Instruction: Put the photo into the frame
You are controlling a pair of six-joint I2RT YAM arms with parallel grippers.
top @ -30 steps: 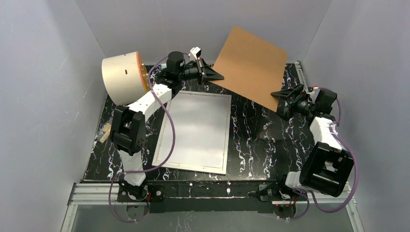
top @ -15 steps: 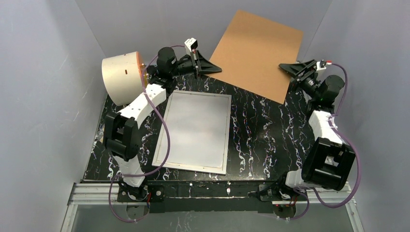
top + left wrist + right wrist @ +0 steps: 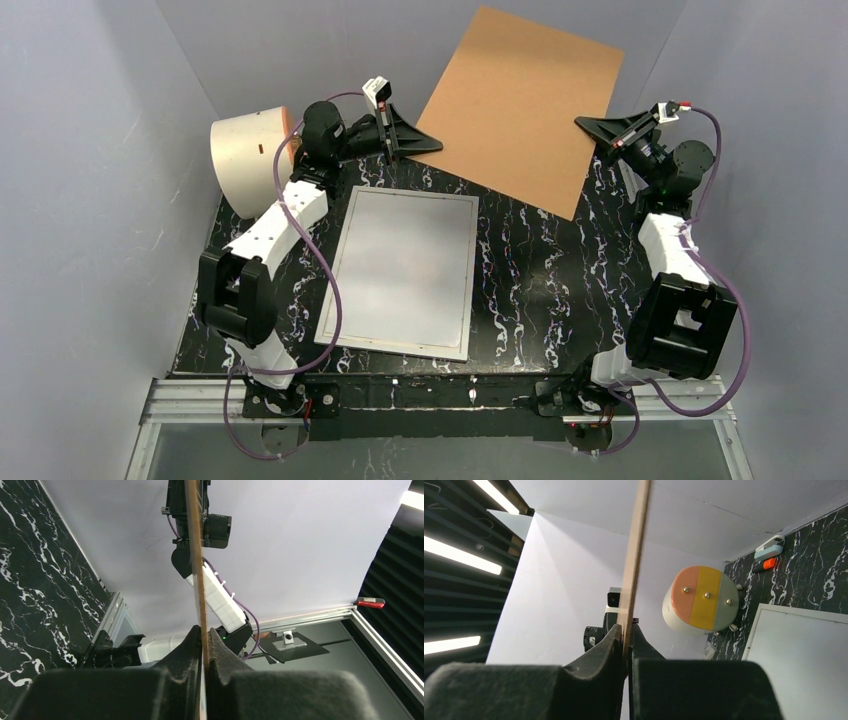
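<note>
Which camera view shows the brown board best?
The top external view: the brown board shows its broad face, held by the left gripper and the right gripper. Both wrist views show only its thin edge, pinched between fingers.

Both arms stretch up and forward, wrists raised. The left gripper (image 3: 204,632) and the right gripper (image 3: 626,632) point toward each other, each clamped tight on the brown board (image 3: 520,100) between them.

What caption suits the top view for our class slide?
Left claw and right claw grip the board by opposite edges, aloft beyond the frame lying flat.
</note>
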